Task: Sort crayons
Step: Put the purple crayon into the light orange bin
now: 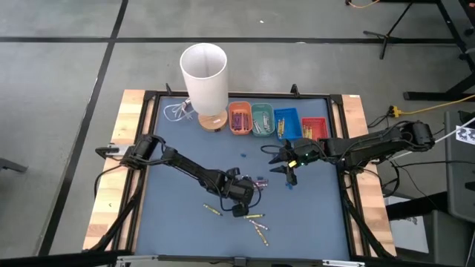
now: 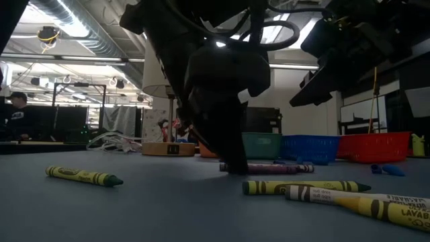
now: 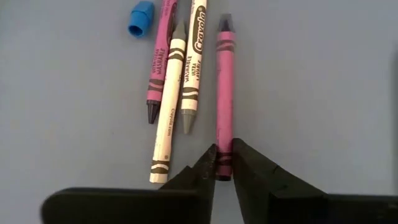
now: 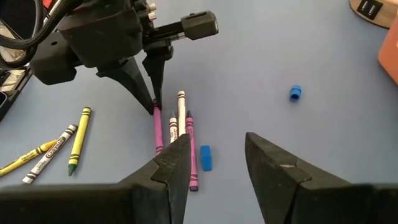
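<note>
With its fingers pinching one end of a purple crayon [image 3: 224,93], the left gripper [image 3: 224,171] should lift straight up. That end grip may let it swing. The right gripper [image 4: 214,165] hovers spread, empty.

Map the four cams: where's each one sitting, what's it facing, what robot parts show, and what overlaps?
High: overhead, angled down; both arms, small trays.
Low: table height, level across table into room; left gripper touching down, yellow crayons in front.
Left wrist: looks down past its own fingers, pinching a pink crayon.
Right wrist: behind its open right gripper, facing the left gripper.
Shared: both wrist views show the pink crayon and blue bit.
</note>
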`<state>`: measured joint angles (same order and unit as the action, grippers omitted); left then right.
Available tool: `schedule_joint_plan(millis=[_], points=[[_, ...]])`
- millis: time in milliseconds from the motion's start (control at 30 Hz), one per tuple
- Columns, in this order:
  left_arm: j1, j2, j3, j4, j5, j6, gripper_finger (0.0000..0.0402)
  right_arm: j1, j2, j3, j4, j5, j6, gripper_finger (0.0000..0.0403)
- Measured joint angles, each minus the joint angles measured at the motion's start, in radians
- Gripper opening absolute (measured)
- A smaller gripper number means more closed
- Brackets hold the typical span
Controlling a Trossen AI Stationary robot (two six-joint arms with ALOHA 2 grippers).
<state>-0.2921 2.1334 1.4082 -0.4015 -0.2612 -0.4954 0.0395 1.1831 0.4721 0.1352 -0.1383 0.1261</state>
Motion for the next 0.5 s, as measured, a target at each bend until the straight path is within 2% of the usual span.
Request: schedule_joint_plan(millis=[200, 500], points=[[0.000, -0.003, 0.000, -0.005, -0.002, 0.000, 0.0007, 0.000, 0.000, 0.000, -0.001, 0.000, 0.000, 0.0151], [0.003, -0.003, 0.036, -0.016, 0.041, 0.000, 0.0008, 0.000, 0.000, 0.000, -0.003, 0.000, 0.000, 0.0151]])
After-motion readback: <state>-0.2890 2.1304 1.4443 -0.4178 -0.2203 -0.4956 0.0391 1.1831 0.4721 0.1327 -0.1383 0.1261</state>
